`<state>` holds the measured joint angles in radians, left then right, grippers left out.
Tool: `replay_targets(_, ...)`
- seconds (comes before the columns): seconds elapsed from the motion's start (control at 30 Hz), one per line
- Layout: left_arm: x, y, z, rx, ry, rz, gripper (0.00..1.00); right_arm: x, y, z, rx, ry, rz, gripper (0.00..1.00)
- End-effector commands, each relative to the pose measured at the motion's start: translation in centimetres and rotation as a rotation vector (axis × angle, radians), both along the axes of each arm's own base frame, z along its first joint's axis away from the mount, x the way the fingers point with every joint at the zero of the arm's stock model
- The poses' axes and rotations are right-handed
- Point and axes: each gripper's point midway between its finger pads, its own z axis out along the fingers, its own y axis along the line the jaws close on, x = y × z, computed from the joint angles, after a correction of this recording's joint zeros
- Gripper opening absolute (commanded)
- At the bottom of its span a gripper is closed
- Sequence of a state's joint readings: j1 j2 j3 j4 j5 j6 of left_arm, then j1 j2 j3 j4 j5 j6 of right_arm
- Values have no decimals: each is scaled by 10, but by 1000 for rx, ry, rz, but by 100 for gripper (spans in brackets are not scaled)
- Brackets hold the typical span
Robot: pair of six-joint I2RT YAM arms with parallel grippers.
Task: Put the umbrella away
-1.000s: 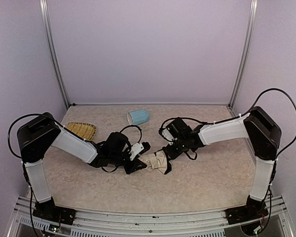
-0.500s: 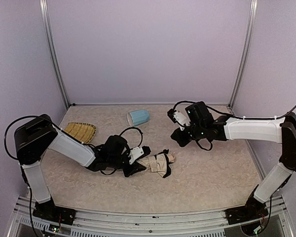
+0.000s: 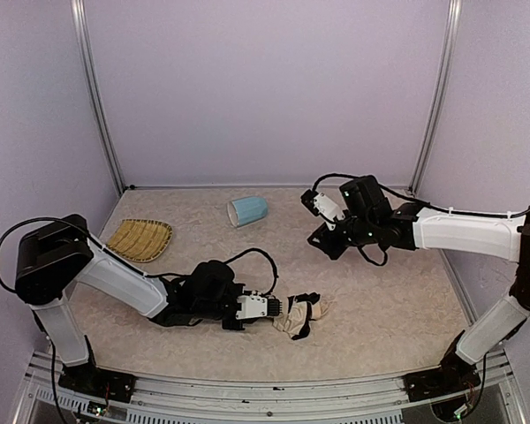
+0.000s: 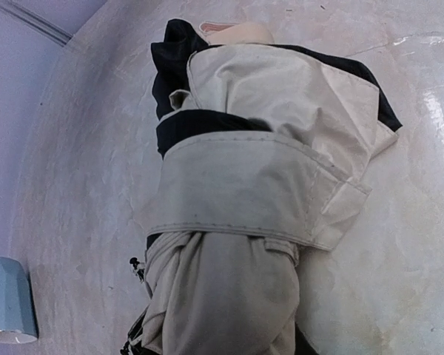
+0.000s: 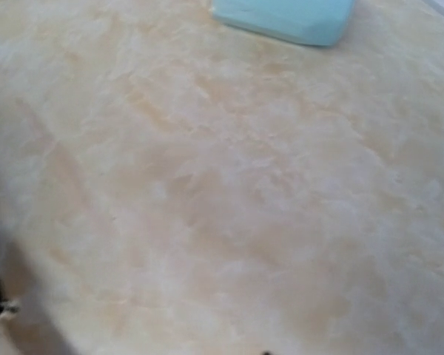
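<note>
The umbrella (image 3: 302,311) lies folded on the table at front centre, cream fabric with black lining showing. In the left wrist view it (image 4: 266,96) fills the frame, its beige strap (image 4: 237,192) wrapped round it and the small beige handle (image 4: 240,31) at the far end. My left gripper (image 3: 267,306) reaches low along the table and is shut on the umbrella's near end; its fingers are hidden under the fabric. My right gripper (image 3: 322,240) hangs above the table at centre right, well clear of the umbrella; its jaws are open a little.
A light-blue mug (image 3: 247,210) lies on its side at back centre; it also shows in the left wrist view (image 4: 7,299) and the right wrist view (image 5: 288,18). A woven yellow tray (image 3: 141,238) sits at the left. Enclosure walls ring the table.
My right gripper left the umbrella and drew back up to the right. My left gripper moved the umbrella toward the front and right, stretching low over the table.
</note>
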<state>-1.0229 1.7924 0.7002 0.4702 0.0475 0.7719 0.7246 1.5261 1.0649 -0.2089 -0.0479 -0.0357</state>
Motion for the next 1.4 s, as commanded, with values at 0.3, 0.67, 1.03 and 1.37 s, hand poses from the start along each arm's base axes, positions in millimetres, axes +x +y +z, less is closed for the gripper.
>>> replay_targets(0.3, 8, 4, 18, -12, -158, 10, 99, -63, 42, -27, 25, 149, 392, 56)
replay_targets(0.67, -22, 27, 71, -245, 52, 44, 99, -74, 75, -62, -95, 177, 520, 60)
replay_targets(1.03, 102, 151, 117, -689, 173, 891, 99, -21, 58, 5, 123, 49, 318, 60)
replay_targets(1.37, 139, 324, 94, -981, 166, 1576, 99, 66, -198, 40, 362, -131, -647, 62)
